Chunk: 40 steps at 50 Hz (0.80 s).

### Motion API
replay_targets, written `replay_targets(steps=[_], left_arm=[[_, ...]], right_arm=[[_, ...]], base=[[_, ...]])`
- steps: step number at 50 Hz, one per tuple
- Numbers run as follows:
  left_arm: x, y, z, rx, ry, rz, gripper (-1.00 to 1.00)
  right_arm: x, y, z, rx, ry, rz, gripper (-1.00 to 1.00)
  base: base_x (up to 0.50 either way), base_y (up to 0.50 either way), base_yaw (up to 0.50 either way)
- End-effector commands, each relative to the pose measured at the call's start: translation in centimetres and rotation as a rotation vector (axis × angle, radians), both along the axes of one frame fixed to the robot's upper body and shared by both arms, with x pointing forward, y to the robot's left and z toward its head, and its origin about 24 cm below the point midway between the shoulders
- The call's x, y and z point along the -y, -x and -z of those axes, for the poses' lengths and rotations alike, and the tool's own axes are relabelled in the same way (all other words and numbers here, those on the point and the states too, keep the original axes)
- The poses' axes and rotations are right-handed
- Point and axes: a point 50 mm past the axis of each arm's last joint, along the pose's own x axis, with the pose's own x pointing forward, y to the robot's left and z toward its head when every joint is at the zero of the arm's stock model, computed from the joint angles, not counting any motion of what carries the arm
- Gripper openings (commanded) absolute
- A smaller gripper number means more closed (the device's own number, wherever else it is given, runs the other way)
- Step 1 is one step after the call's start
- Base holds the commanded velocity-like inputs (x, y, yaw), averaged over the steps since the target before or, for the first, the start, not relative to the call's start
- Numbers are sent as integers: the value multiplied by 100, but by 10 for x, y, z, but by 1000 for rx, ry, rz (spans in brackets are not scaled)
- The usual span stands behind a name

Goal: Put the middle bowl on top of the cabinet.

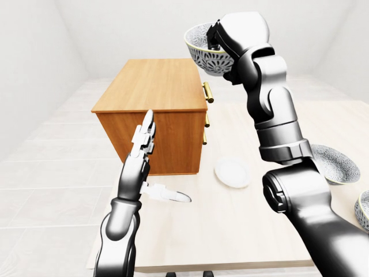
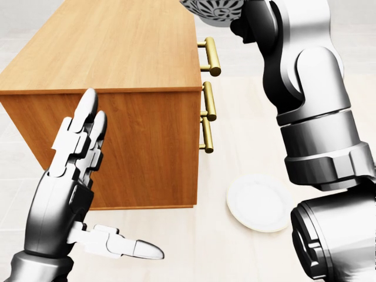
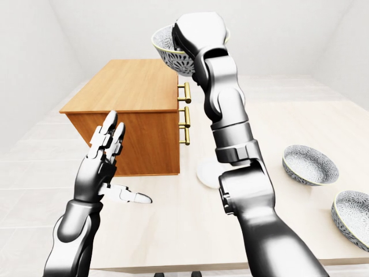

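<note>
A patterned white-and-black bowl (image 1: 203, 51) with a yellow rim hangs in the air above the right edge of the wooden cabinet's top (image 1: 155, 83). My right hand (image 1: 217, 36) is shut on the bowl's rim, with the arm raised high. In the head view only the bowl's underside (image 2: 214, 9) shows at the top edge. My left hand (image 1: 155, 158) is open, fingers spread and pointing up, thumb out, in front of the cabinet's near side. It touches nothing.
The cabinet's brass drawer handles (image 2: 208, 56) face right. A white plate (image 2: 259, 202) lies on the light table (image 1: 230, 231) right of the cabinet. Two more patterned bowls (image 3: 310, 164) (image 3: 353, 210) sit at the table's right side.
</note>
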Motion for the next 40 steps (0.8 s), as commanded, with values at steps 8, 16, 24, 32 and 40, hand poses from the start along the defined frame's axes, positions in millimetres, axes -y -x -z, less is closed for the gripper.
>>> replay_targets(steps=[8, 16, 24, 32, 40], left_arm=[[1, -3, 3, -11, -18, 2, 100], [6, 1, 5, -21, -18, 30, 100], [5, 0, 6, -27, -9, 30, 100], [-1, 0, 3, -16, 1, 4, 100], [1, 0, 2, -10, 3, 8, 100]], right_arm=[[-34, -18, 1, 17, -9, -84, -100], [-44, -23, 6, 22, -23, -103, -100], [-51, -24, -5, 35, -38, -128, -100], [-62, -22, -11, 47, -31, -150, -100], [-71, -23, -9, 42, -35, -174, -100]], base=[[0, 0, 0], [0, 0, 0], [0, 0, 0], [0, 0, 0], [0, 0, 0]])
